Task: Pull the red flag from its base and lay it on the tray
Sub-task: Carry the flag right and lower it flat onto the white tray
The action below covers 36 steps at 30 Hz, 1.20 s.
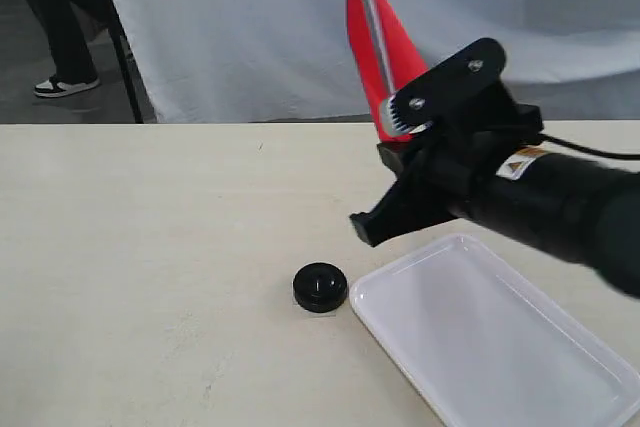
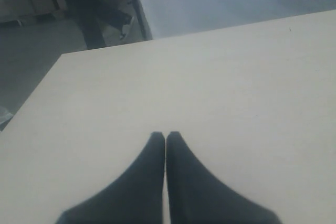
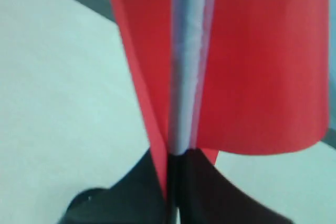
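Pinching the red flag by its pole, the right gripper holds it aloft, clear of the base just left of the tray, while the left gripper has jaws pressed together.

A pale tabletop is lit evenly. Behind its far edge a white sheet is hung. Beyond the far left corner, grey floor, a black pole and a person's legs are seen.
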### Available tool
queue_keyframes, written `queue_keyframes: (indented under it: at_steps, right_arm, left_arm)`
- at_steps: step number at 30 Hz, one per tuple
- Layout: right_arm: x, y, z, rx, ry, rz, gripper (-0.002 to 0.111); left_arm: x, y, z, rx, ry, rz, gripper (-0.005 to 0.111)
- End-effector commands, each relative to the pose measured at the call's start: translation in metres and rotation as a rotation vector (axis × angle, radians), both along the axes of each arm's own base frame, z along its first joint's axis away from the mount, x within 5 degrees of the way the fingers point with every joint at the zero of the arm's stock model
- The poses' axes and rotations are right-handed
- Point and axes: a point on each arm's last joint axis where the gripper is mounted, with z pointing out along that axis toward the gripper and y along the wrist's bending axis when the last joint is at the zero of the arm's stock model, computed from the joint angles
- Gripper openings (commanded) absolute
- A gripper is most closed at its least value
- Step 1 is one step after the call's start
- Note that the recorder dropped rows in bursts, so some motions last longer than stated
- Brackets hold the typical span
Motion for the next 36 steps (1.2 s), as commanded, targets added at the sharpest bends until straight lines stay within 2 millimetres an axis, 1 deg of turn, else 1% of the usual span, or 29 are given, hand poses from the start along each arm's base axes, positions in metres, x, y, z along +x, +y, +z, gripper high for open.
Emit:
queue_keyframes:
  at_steps: [1,4,5,6,8,10,11,13,16,20,26,32,36]
  right_arm:
    - [-0.005,-0.03,0.008,-0.049,0.192,0.055,-0.001]
    - [-0.006,-0.048,0.003,-0.143,0.294,0.095,-0.001]
    - [-0.006,-0.054,0.0,-0.195,0.315,0.096,-0.001]
    - [-0.007,-0.063,-0.006,-0.306,0.353,0.087,-0.001]
    - [-0.006,-0.078,-0.008,-0.493,0.398,0.008,-0.001]
    - [-0.005,-0.092,-0.006,-0.606,0.479,-0.155,-0.001]
    - [-0.005,-0.096,-0.007,-0.64,0.52,-0.216,-0.001]
    - [-0.009,-0.1,-0.013,-0.734,0.638,-0.254,-0.001]
    - [-0.015,-0.096,-0.03,-0.763,0.82,-0.245,-0.001]
    - [-0.013,-0.088,-0.053,-0.734,0.965,-0.258,-0.001]
    - [-0.002,-0.082,-0.082,-0.753,1.067,-0.299,-0.001]
    - [0.022,-0.064,-0.094,-0.658,1.128,-0.332,-0.001]
    - [0.033,-0.057,-0.104,-0.625,1.14,-0.348,0.0]
  left_arm:
    - [0.0,0.0,0.0,-0.009,0.0,0.003,0.001]
    - [0.0,0.0,0.0,-0.009,0.0,0.003,0.001]
    - [0.0,0.0,0.0,-0.009,0.0,0.003,0.001]
    - [0.0,0.0,0.0,-0.009,0.0,0.003,0.001]
    - [0.0,0.0,0.0,-0.009,0.0,0.003,0.001]
    - [0.0,0.0,0.0,-0.009,0.0,0.003,0.001]
    - [0.0,0.0,0.0,-0.009,0.0,0.003,0.001]
    - [0.0,0.0,0.0,-0.009,0.0,0.003,0.001]
    - [0.0,0.0,0.0,-0.009,0.0,0.003,0.001]
    - [0.0,0.0,0.0,-0.009,0.0,0.003,0.001]
    - [0.0,0.0,0.0,-0.009,0.0,0.003,0.001]
    - [0.0,0.0,0.0,-0.009,0.0,0.003,0.001]
    - [0.0,0.0,0.0,-0.009,0.0,0.003,0.001]
